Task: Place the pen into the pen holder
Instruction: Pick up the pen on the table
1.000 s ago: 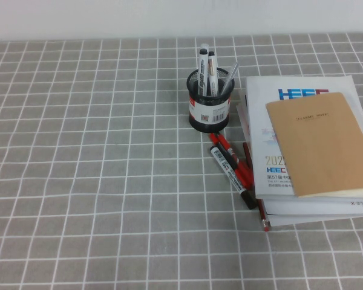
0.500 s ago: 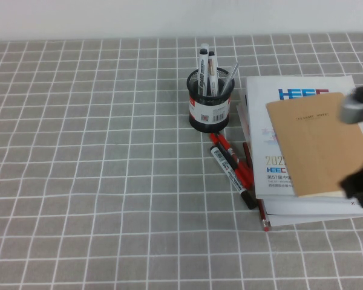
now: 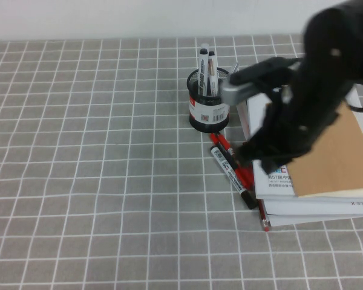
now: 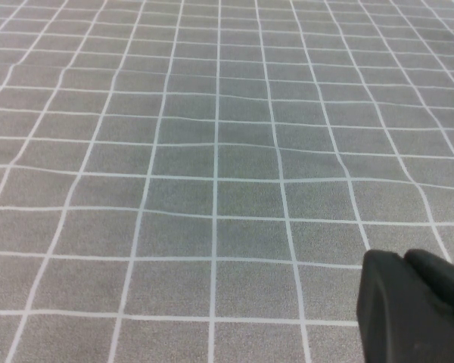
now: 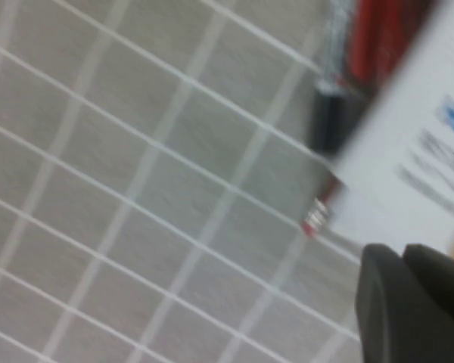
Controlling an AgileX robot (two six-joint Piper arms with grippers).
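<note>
Black-capped marker (image 3: pixel 232 175) lies untouched near the table's middle; right pincer (image 3: pixel 261 162), shut and empty, approaches and must open. Left pincer (image 4: pixel 412 306) parked, opening unclear.

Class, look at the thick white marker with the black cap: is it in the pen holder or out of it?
Out. The pen lies flat on the table beside red pens, in front of the pen holder.

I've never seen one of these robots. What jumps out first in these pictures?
The big black right arm dominates, reaching in over the stack of books at the table's right, its right hand shut and empty above the book edge. Beneath it the pen lies among red pens, in front of the pen holder. The left hand hovers over bare tablecloth.
</note>
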